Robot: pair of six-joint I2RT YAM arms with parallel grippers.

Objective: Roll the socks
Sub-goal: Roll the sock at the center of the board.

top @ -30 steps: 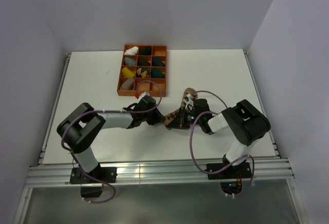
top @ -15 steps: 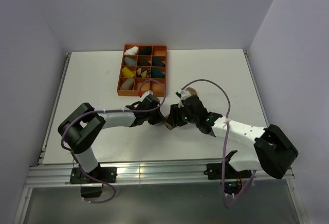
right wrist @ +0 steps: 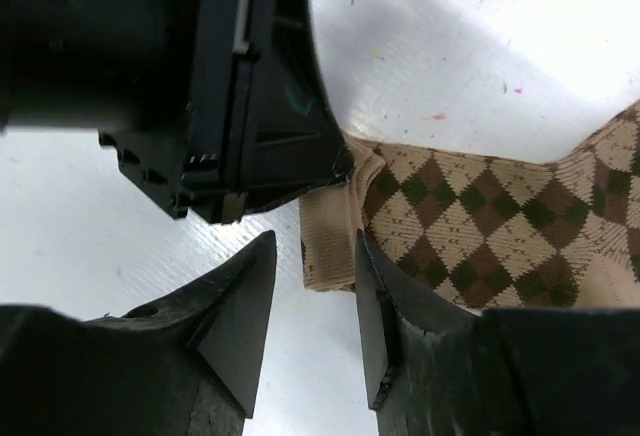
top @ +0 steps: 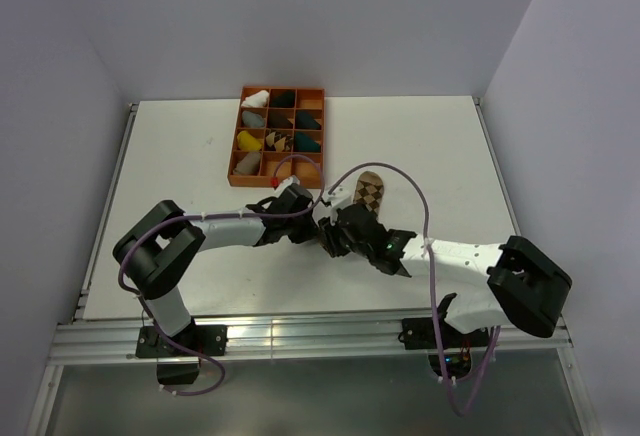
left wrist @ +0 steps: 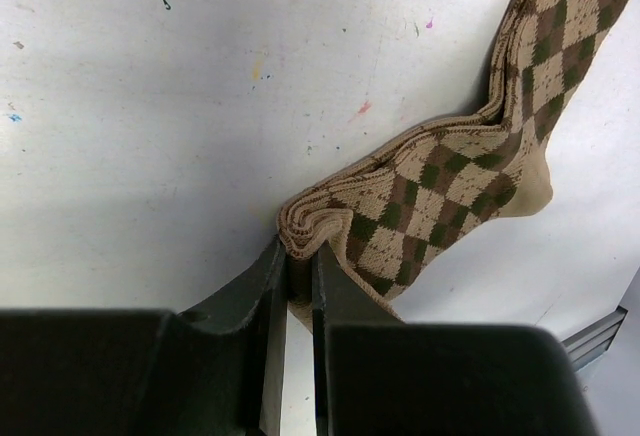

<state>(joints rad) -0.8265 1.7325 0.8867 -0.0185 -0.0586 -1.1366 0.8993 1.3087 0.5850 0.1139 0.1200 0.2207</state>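
The argyle sock [top: 369,193] lies on the white table, running from mid-table down toward both grippers. My left gripper [top: 308,224] is shut on its bunched, folded end; the left wrist view shows the jaws [left wrist: 298,252] pinching the tan knit edge, with the diamond pattern [left wrist: 450,171] stretching away up right. My right gripper [top: 334,234] is open right beside it. In the right wrist view its jaws [right wrist: 315,248] straddle the sock's plain tan cuff [right wrist: 328,241], with the argyle part [right wrist: 480,226] to the right. I cannot make out the plain tan-brown sock with the striped cuff.
An orange divided tray [top: 250,182] with several sock bundles stands at the back, just beyond the left gripper. The left gripper's black body [right wrist: 230,86] fills the upper left of the right wrist view, nearly touching the right fingers. Purple cables loop over both arms.
My right gripper has risen a little and turned beside the left gripper. The sock's far part, earlier under the right wrist, now lies uncovered. The left gripper has held still.
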